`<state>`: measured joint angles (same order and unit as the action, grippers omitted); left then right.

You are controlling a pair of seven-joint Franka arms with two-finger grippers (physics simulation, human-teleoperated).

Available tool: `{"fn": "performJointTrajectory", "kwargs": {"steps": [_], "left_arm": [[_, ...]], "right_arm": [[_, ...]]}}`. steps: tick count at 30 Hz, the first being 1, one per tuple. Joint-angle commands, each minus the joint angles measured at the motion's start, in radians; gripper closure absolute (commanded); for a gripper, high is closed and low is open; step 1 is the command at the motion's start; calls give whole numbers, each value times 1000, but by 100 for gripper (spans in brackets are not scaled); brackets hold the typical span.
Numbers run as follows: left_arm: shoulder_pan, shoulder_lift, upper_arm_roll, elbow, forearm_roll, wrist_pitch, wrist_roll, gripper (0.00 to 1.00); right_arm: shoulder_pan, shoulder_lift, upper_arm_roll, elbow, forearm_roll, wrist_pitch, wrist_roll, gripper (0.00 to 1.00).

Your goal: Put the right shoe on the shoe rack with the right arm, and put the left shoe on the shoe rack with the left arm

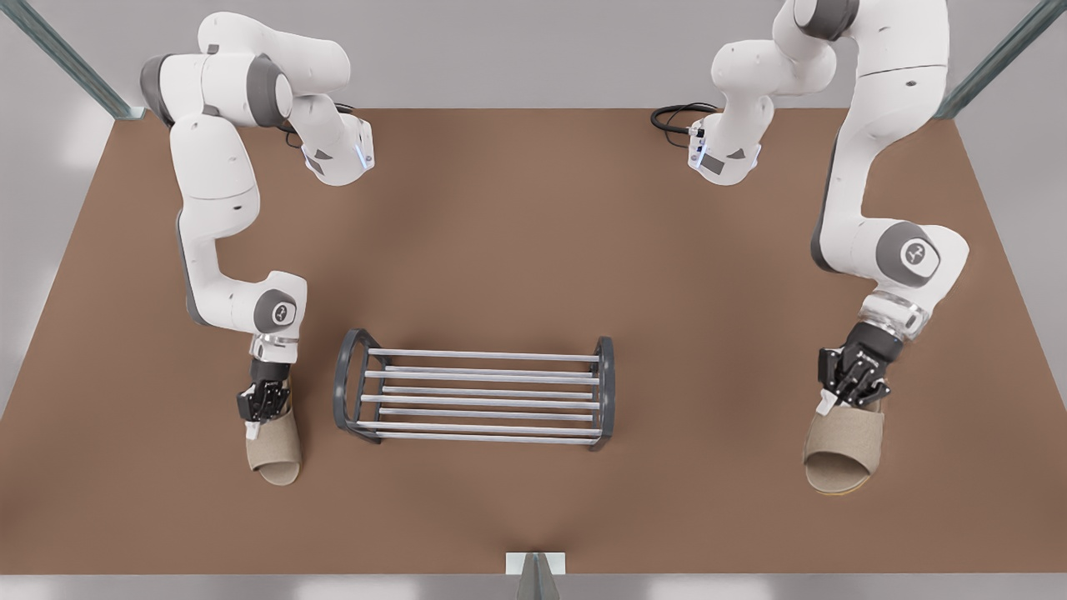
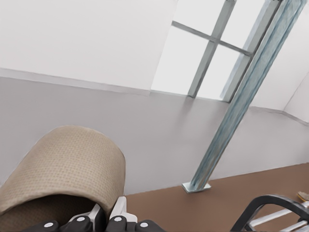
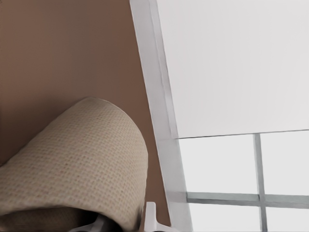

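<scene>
**Left arm:** My left gripper (image 1: 844, 403) is clamped on the heel end of the left shoe (image 1: 842, 450), toe facing the table's (image 1: 533, 233) near edge. The shoe rack (image 1: 479, 400) is close beside the gripper, just to its right in the front view.

**Right arm:** My right gripper (image 1: 260, 415) pinches the right shoe (image 1: 275, 454) the same way. The rack's dark end frame is well apart from it.

Even, soft light, bright throughout. Faint diffuse shadows on the brown table (image 1: 517, 250) beneath the arms and beside the shoe rack (image 1: 475, 402). No glare. Rendered edges clean, slightly smoothed.
</scene>
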<state>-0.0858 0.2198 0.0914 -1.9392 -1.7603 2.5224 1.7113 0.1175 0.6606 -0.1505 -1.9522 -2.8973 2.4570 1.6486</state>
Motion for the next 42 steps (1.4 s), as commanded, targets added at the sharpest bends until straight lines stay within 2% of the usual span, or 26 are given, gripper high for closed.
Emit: {"fn": "performJointTrajectory", "kwargs": {"steps": [1, 5, 10, 15, 16, 21, 30, 32, 35, 37, 40, 42], "left_arm": [[-130, -14, -2, 48, 18, 216, -912, 79], [-403, -3, -2, 141, 16, 475, -1314, 79], [-581, 20, -4, 232, 12, 578, -1478, 79], [-802, 228, -4, 471, 4, 779, -1628, 79], [-830, 268, -4, 508, 1, 808, -1647, 79], [-813, 457, 8, 606, 5, 773, -1655, 79], [-792, 527, 8, 602, 4, 759, -1681, 79], [-792, 533, 11, 602, 8, 765, -1671, 0], [-793, 533, 11, 597, 7, 773, -1667, 0], [-793, 532, 13, 592, 7, 777, -1664, 0], [-802, 495, 13, 526, 4, 820, -1628, 0], [-822, 374, 10, 395, 1, 842, -1628, 0]], "right_arm": [[1, 2, -1, 1, -149, -1, 34, 62], [1, -4, -1, 3, -151, 7, 34, 67], [1, -25, 0, 6, -151, 14, 30, 68], [1, -114, 2, 22, -149, 125, 25, 70], [1, -144, 2, 22, -143, 145, 25, 79], [1, -236, 2, 22, -140, 260, 26, 79], [62, -458, 5, 15, -63, 537, 25, 79], [88, -527, 5, 10, -48, 594, 25, 79], [125, -607, 8, 13, 29, 668, 23, 79], [172, -607, 14, 26, 101, 669, 22, 79], [258, -519, 11, 128, 145, 666, 22, 79], [336, -469, -15, 165, 155, 665, 23, 79]]}}
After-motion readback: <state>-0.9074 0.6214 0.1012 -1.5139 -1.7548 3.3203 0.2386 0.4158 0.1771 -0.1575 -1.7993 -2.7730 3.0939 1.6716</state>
